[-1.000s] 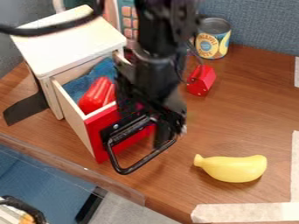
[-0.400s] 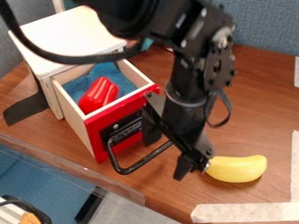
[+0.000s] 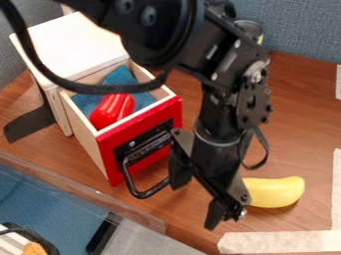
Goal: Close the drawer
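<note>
We figure this wooden drawer (image 3: 85, 137) is light but stiff: push its red front (image 3: 153, 159) (skip the handle (image 3: 140, 195)), though our fingers (image 3: 214, 214) are spread apart.

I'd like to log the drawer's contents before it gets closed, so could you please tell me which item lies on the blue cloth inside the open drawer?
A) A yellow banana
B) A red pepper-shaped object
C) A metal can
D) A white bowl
B: the red pepper-shaped object lies inside the open drawer, on the blue cloth.
</note>
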